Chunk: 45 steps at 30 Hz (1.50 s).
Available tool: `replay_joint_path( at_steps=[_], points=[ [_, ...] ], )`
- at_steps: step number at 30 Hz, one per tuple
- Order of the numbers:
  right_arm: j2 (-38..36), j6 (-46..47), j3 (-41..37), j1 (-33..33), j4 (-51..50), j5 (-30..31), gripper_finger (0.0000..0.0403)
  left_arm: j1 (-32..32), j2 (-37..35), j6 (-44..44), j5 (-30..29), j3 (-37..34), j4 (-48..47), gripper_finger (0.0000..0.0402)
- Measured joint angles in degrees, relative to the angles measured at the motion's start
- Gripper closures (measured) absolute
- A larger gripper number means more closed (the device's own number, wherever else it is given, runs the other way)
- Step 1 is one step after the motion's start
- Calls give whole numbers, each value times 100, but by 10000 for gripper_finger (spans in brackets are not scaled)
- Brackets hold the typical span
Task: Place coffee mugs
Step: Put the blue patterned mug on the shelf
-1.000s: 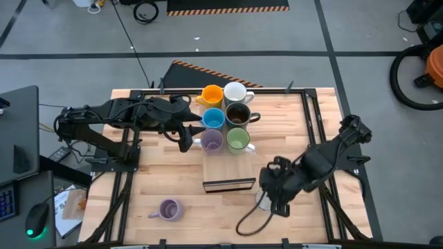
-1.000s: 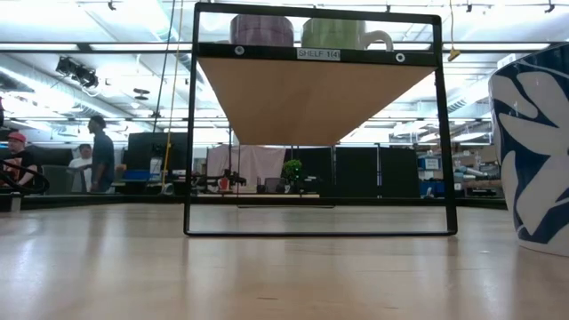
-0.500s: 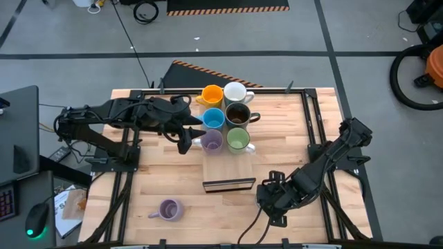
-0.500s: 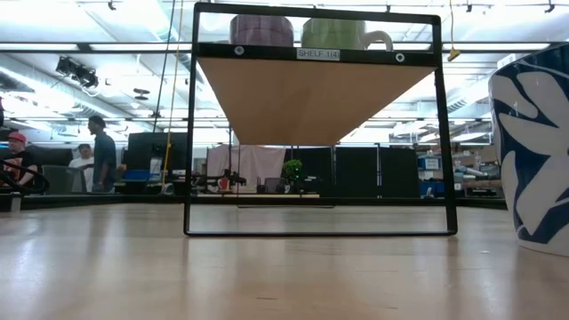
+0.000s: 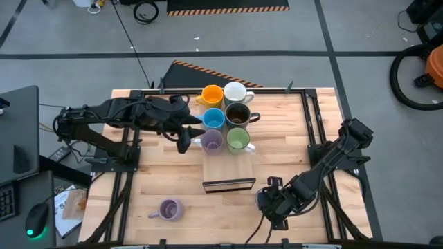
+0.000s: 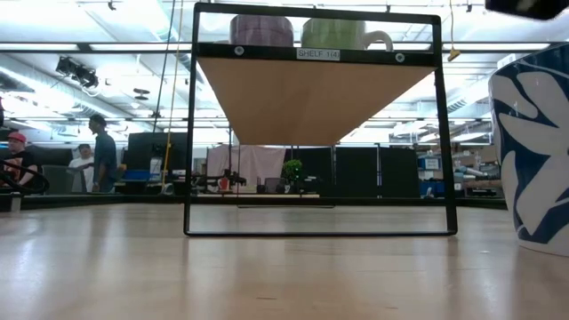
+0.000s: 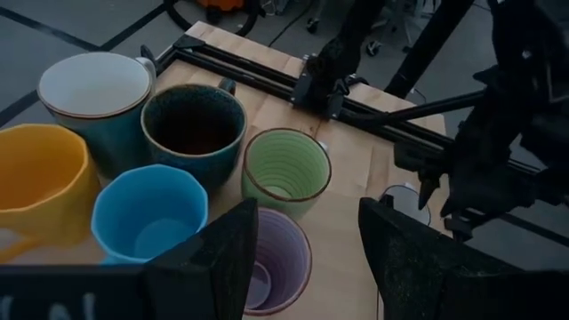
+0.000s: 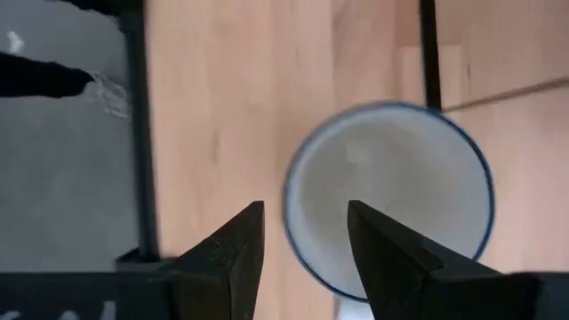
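lower now, my right gripper (image 5: 271, 205) hangs jaws apart over the blue-patterned white mug (image 8: 388, 209), gripping nothing; left gripper (image 5: 185, 142) jaws open beside the lavender mug (image 5: 210, 141).

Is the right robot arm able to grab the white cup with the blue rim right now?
Probably yes. The right gripper hangs right above the white cup with the blue rim, fingers open, one over its rim. Nothing sits between them, and the wooden table beside the cup is bare.

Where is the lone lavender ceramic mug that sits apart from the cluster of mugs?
In the high view the lone lavender mug lies at the table's near left, in front of the raised wooden shelf and across from the right gripper.
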Motion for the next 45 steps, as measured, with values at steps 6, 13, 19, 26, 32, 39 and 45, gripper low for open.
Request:
replay_joint_path(
  at_steps=[6, 13, 19, 26, 32, 39, 45],
  points=[
    [0, 0, -512, -1, 517, -118, 235, 42, -41, -5, 0, 0, 3, 198],
    [0, 2, -875, -3, 844, -79, 235, 42, -96, -5, 3, 0, 28, 198],
    [0, -95, -1155, -6, 1171, -77, 253, 42, -96, -5, 4, 0, 31, 198],
    [0, -153, -1197, -43, 1174, -101, 317, 42, -96, -5, 4, 0, 37, 198],
    [-113, -117, -1179, -53, 896, -567, 370, 40, -96, -7, 239, 0, 37, 198],
    [-728, 32, -818, -60, -557, -793, 370, 42, -96, -3, 354, 0, 31, 198],
    [-984, -798, 205, -260, -2247, -265, 370, 42, -96, -1, 352, 0, 33, 198]
  ],
)
